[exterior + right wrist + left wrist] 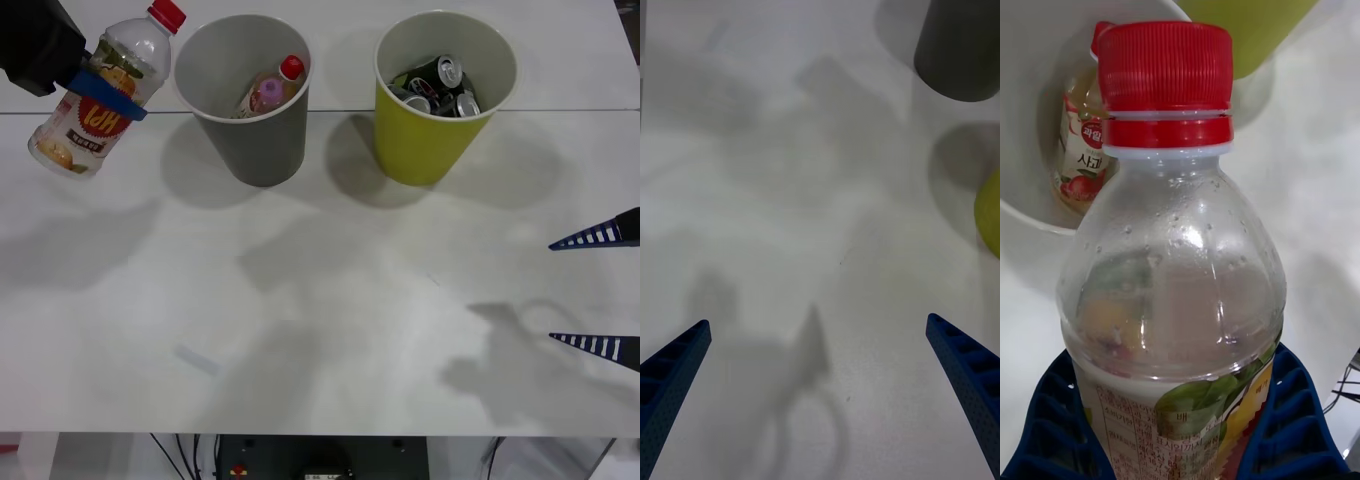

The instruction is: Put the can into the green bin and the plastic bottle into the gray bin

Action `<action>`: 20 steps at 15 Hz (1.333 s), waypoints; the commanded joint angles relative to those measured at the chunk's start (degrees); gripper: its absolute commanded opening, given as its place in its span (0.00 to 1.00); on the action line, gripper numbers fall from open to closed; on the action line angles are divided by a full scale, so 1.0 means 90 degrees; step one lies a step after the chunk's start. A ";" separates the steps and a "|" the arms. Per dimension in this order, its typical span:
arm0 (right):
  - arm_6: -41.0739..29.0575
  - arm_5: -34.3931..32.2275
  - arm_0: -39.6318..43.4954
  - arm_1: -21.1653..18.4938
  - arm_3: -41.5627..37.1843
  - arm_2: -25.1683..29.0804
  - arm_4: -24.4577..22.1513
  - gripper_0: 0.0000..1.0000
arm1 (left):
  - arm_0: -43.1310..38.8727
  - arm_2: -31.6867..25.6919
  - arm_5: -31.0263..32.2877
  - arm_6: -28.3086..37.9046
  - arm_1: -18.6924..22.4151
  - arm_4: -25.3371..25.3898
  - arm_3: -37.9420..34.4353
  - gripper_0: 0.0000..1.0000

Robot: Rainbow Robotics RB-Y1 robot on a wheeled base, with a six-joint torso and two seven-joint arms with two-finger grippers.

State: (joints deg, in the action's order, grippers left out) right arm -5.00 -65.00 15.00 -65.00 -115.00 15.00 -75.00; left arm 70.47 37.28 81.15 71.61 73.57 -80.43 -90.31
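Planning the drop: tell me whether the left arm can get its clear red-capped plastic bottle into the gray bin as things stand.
Probably yes. The left gripper holds the clear red-capped plastic bottle in the air beside the gray tapered bin, whose open rim has room beside the two bottles inside, and nothing stands between them.

We read Korean "사과" on a small bottle (1081,161) inside the gray bin (1030,105); the plastic bottle (1172,300) bears "배" and small print.

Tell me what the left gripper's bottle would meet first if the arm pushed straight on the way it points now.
Probably the gray bin: the plastic bottle in the left gripper points cap-first at its rim, though depth is unclear.
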 commanded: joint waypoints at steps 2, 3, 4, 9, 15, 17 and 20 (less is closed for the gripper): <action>0.0000 0.0000 0.0000 0.0000 0.0000 0.0000 0.0000 1.00 | 0.0783 0.0291 -0.0062 0.0012 -0.0733 -0.0086 0.1119 0.00; 0.0000 0.0000 0.0000 0.0000 0.0000 0.0000 0.0000 1.00 | 0.0861 0.0291 -0.0140 0.0012 -0.0899 -0.0155 0.1363 0.00; 0.0000 0.0000 0.0000 0.0000 0.0000 0.0000 0.0000 1.00 | 0.0959 0.0291 -0.0218 0.0012 -0.1104 -0.0331 0.1539 0.00; 0.0000 0.0000 0.0000 0.0000 0.0000 0.0000 0.0000 1.00 | 0.1389 0.0291 -0.0570 0.0012 -0.2003 -0.1024 0.2506 0.00; 0.0000 0.0000 0.0000 0.0000 0.0000 0.0000 0.0000 1.00 | 0.1652 0.0291 -0.1146 0.0012 -0.2852 -0.1542 0.3463 0.00; 0.0000 0.0000 0.0000 0.0000 0.0000 0.0000 0.0000 1.00 | 0.1652 0.0291 -0.1214 -0.0037 -0.2989 -0.1610 0.3668 0.00; 0.0000 0.0000 0.0000 0.0000 0.0000 0.0000 0.0000 1.00 | 0.1643 0.0321 -0.1243 -0.0066 -0.3009 -0.1629 0.3697 0.47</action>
State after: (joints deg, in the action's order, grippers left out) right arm -5.00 -65.00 15.00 -65.00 -115.00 15.00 -75.00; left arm 85.28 40.09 70.10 71.03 46.50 -95.10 -57.04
